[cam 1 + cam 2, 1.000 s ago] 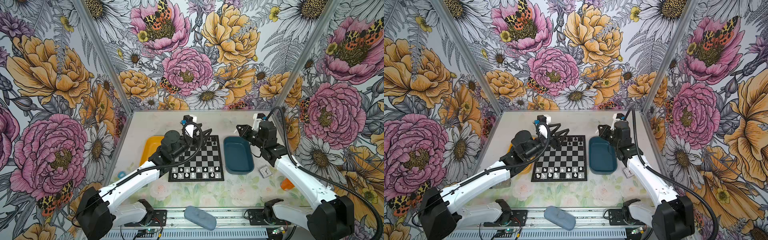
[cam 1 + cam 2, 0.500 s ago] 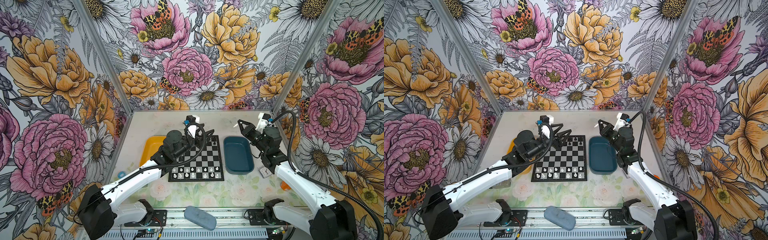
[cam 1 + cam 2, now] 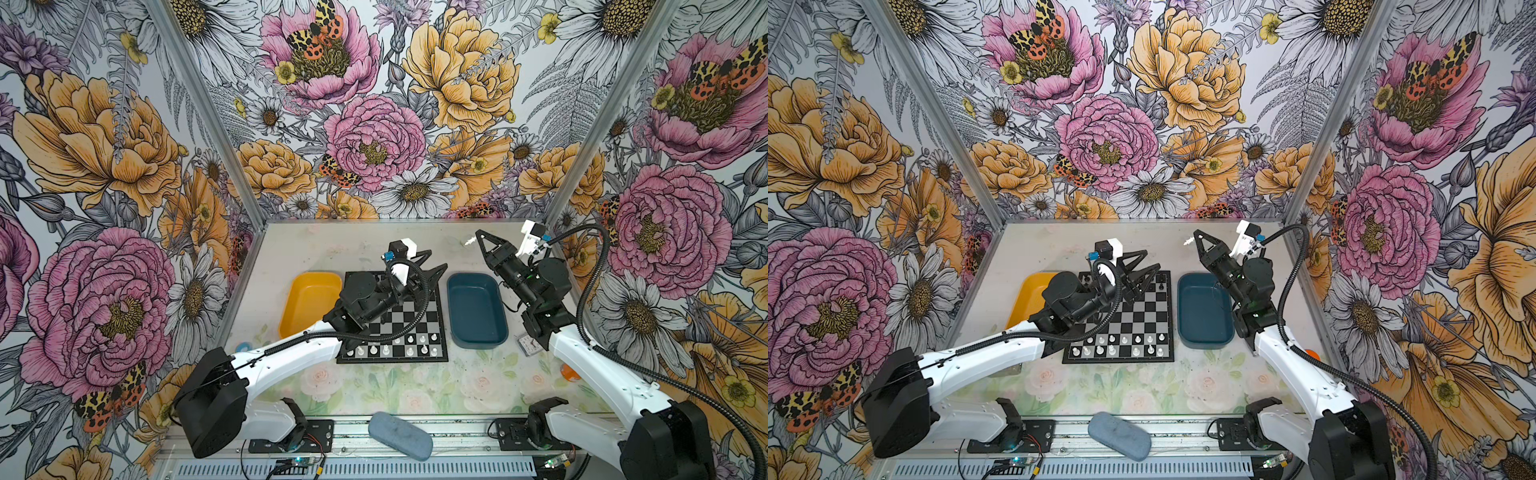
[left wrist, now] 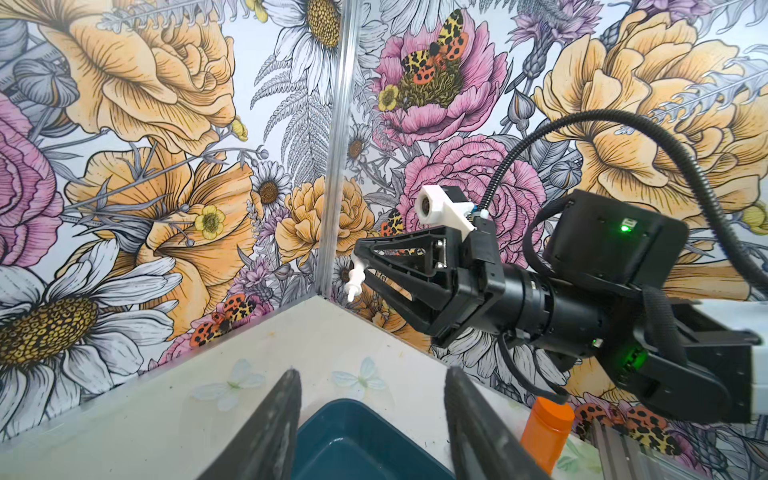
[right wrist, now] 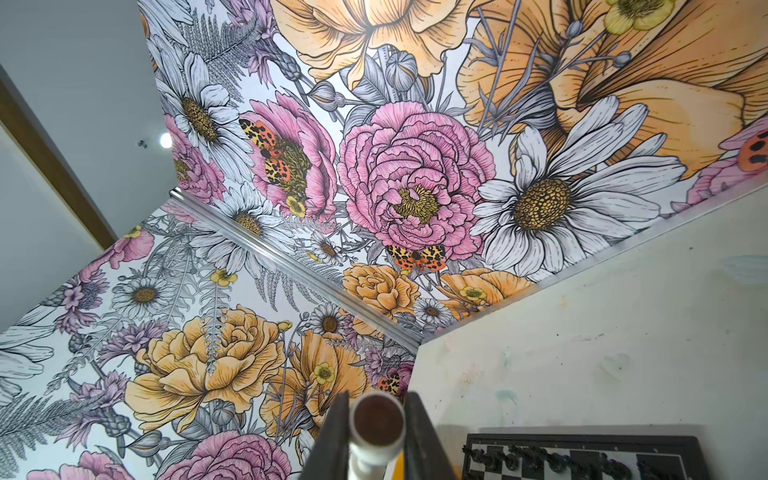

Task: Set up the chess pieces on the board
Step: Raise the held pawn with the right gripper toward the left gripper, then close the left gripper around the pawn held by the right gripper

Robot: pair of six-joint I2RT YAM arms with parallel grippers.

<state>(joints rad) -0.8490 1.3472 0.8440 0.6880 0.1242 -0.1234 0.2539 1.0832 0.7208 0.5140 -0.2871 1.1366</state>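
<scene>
Your right hand [image 3: 478, 237]: clamped on white chess piece [image 3: 469, 241], upper right of centre | your left hand [image 3: 434, 262]: spread apart at upper right corner of board [image 3: 411, 324]

Your left arm [image 3: 365, 297] hides part of the board's [image 3: 430, 322] left side in both top views. The white pieces [image 3: 410, 351] on its near rows are too small to name (pawn or bishop, who knows). The pinched piece [image 5: 376, 419] runs off the right wrist view's edge.
</scene>
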